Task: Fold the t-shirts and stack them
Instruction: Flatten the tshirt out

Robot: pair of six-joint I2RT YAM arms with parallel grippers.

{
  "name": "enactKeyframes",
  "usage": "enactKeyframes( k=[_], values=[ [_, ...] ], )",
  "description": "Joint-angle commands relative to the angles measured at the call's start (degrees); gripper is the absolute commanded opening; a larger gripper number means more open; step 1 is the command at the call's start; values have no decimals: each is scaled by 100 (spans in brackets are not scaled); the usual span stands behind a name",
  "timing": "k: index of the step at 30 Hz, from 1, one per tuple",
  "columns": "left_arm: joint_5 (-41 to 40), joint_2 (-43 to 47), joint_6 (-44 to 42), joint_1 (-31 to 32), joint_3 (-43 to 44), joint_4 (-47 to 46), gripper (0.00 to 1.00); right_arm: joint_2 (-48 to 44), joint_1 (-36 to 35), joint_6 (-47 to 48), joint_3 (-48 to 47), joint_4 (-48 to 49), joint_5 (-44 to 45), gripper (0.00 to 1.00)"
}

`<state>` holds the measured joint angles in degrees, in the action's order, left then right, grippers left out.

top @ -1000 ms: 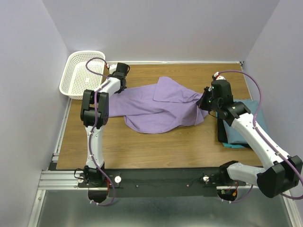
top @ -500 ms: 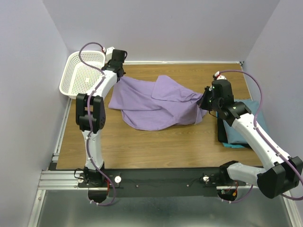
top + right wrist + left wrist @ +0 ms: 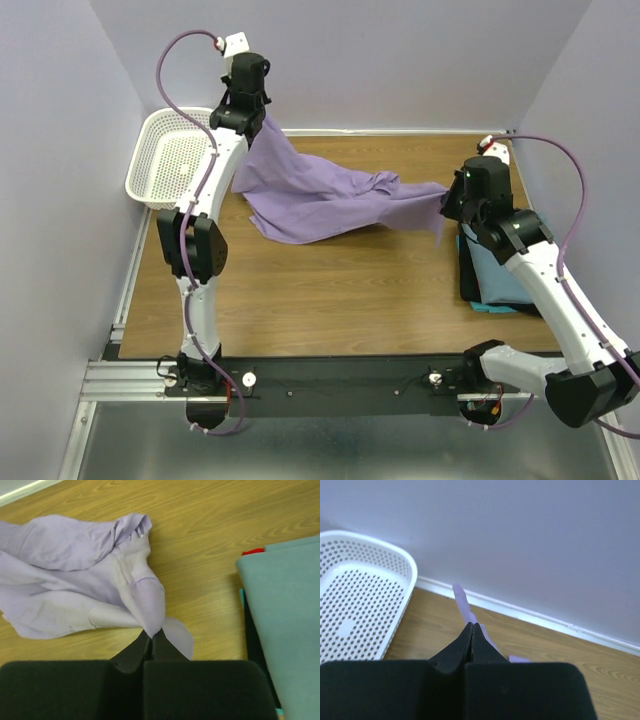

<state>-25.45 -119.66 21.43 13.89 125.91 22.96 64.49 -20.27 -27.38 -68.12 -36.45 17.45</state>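
The lavender t-shirt (image 3: 320,195) hangs stretched between both grippers above the table, its lower folds resting on the wood. High at the back left, my left gripper (image 3: 262,120) is shut on one edge of it; in the left wrist view a thin strip of the lavender t-shirt (image 3: 462,600) sticks out past the left gripper (image 3: 472,626). My right gripper (image 3: 447,200) is shut on the opposite edge, and the right wrist view shows the lavender t-shirt (image 3: 75,575) bunched at the right gripper (image 3: 152,632). The teal t-shirt (image 3: 505,270) lies folded at the right, also the teal t-shirt (image 3: 285,605).
A white mesh basket (image 3: 175,158) stands at the back left corner, seen too as the basket (image 3: 355,610) close to the left gripper. A dark t-shirt lies under the teal shirt. Walls close in on three sides.
My left gripper rose high and back toward the wall, lifting its edge of the lavender shirt. The right gripper moved right and up, pulling the cloth out taut.
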Motion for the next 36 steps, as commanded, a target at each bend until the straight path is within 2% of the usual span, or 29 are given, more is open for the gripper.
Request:
enactKeyframes(
  k=[1, 4, 12, 13, 15, 18, 20, 23, 25, 27, 32, 36],
  values=[
    [232, -768, -508, 44, 583, -116, 0, -68, 102, 92, -359, -354, 689, 0],
    [567, -1190, -596, 70, 1014, -299, 0, 46, 111, 74, -448, -407, 882, 1],
    [1744, -1684, -640, 79, 1076, -1109, 0, 117, 225, 145, -659, -627, 1621, 1],
    [1859, -1762, -666, 79, 1163, -1153, 21, 125, 225, 136, -650, -644, 1630, 1],
    [2026, -1754, -658, 79, 1234, -1031, 52, 187, 243, 127, -598, -662, 1420, 1],
    [1966, -1448, -526, 79, 893, -1039, 62, 257, 234, 22, -536, -653, 1095, 1],
    [1816, -956, -403, 70, 323, -1109, 65, 336, 234, -13, -501, -653, 857, 1],
    [1458, -332, 17, 61, -362, -971, 65, 406, 234, -13, -448, -636, 637, 0],
    [1289, 115, 588, 61, -723, -550, 58, 407, 234, -22, -369, -531, 357, 0],
    [1052, 711, 1210, 61, -1548, -293, 46, 407, 234, -40, -185, -373, -20, 1],
    [928, 2155, 1943, 70, -4313, -652, 41, 582, 234, -49, 141, -152, -567, 1],
    [1349, 2815, 2093, 70, -5487, -855, 39, 705, 234, -22, 211, -29, -796, 1]
  ],
)
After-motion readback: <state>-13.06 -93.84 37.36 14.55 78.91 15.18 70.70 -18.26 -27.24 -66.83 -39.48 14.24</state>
